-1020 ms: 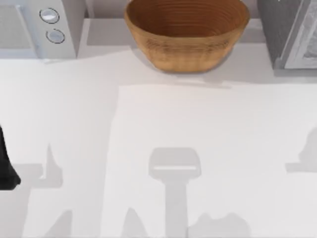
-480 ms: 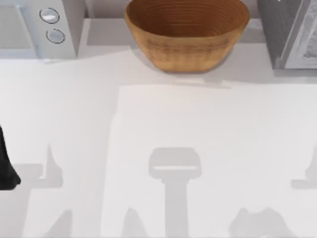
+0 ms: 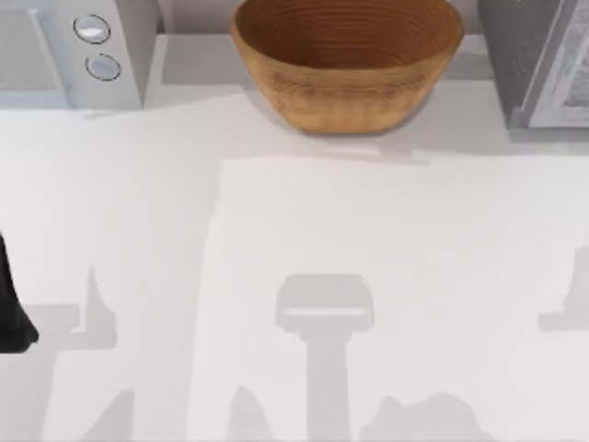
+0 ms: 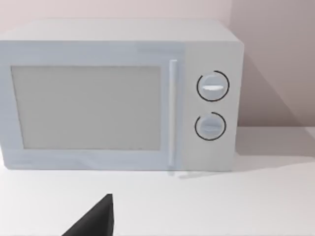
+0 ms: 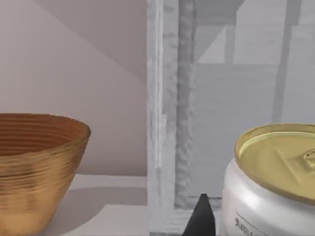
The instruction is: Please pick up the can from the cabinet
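From above I see a plain white tabletop [image 3: 386,239] crossed by soft grey shadows of the arms and the camera rig. Along its far edge stand three things: a pale blue-white microwave oven with two round dials [image 3: 69,51] at the left, a ribbed brown wooden bowl [image 3: 347,60] in the middle, and a grey cabinet with a lighter frame [image 3: 538,60] at the right. Behind them the wall is a flat pinkish beige.

My left arm [image 3: 11,304] shows as a dark shape at the table's left edge, well apart from the microwave. From its wrist camera I look straight at the microwave's closed door, with one black fingertip [image 4: 93,221] in the foreground; I cannot tell whether that claw is spread or closed.

My right wrist camera sits close to the cabinet. A silver can with a gold-coloured lid [image 5: 273,182] is upright in front of the cabinet's frame, with the bowl off to one side on the table. One black fingertip [image 5: 201,219] rises just beside the can; I cannot tell whether it touches it, or how that claw stands.
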{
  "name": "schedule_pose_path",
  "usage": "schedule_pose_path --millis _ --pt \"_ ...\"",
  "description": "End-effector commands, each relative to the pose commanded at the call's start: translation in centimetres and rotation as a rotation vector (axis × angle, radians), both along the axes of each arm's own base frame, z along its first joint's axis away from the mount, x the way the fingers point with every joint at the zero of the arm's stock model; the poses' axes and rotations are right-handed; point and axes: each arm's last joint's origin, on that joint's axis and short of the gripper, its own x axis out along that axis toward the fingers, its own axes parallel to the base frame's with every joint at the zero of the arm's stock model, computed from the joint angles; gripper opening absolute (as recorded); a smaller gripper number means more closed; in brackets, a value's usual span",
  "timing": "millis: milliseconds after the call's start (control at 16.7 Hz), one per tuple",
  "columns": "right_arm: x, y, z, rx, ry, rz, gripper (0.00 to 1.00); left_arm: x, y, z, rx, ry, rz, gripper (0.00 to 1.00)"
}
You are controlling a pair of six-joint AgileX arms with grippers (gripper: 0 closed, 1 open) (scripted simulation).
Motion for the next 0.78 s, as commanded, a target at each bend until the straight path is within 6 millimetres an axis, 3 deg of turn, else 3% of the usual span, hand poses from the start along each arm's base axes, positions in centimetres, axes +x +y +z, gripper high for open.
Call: schedule_pose_path --millis 240,480,600,780 --pt "2.2 -1.2 5.6 -0.045 -0.101 0.108 0.0 0.0 0.0 0.0 0.0 0.0 0.0 1.0" --pt "7.8 -4.4 9.4 -0.106 -0.123 0.243 0.0 0.0 0.0 0.0 0.0 0.0 0.0 1.0" --pt "11.4 -7.1 9.5 -0.127 -0.104 0.315 0.0 0.0 0.0 0.0 0.0 0.0 0.0 1.0" --pt "17.0 -12.0 6.6 -0.132 -0.051 0.432 0.0 0.0 0.0 0.0 0.0 0.0 0.0 1.0"
